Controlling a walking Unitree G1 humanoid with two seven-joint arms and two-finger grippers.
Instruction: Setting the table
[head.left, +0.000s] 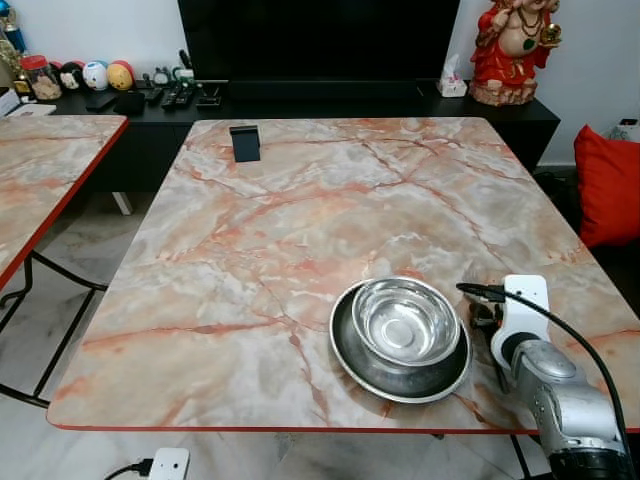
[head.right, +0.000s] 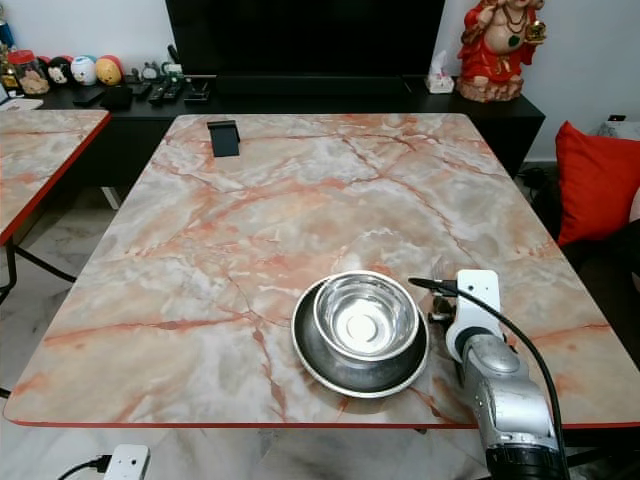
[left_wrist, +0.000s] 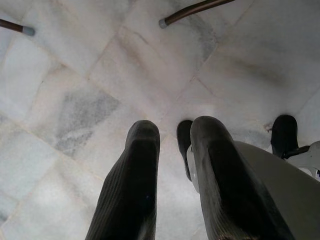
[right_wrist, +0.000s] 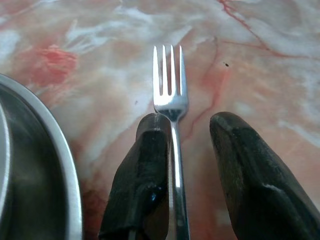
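Marble table (head.left: 300, 230): 1 steel bowl (head.left: 405, 320) in plate (head.left: 400, 378); fork (right_wrist: 172, 125) beside, between parted right gripper (right_wrist: 192, 150) fingers, touching 1.

Silver right arm (head.left: 560, 400), white wrist block, black cable.

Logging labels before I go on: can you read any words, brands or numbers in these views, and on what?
No readable text anywhere.
Tissue box on the black sideboard: any print too small to read.
Jar on the sideboard: label blurred.
Fork, bowl and plate: no markings visible.
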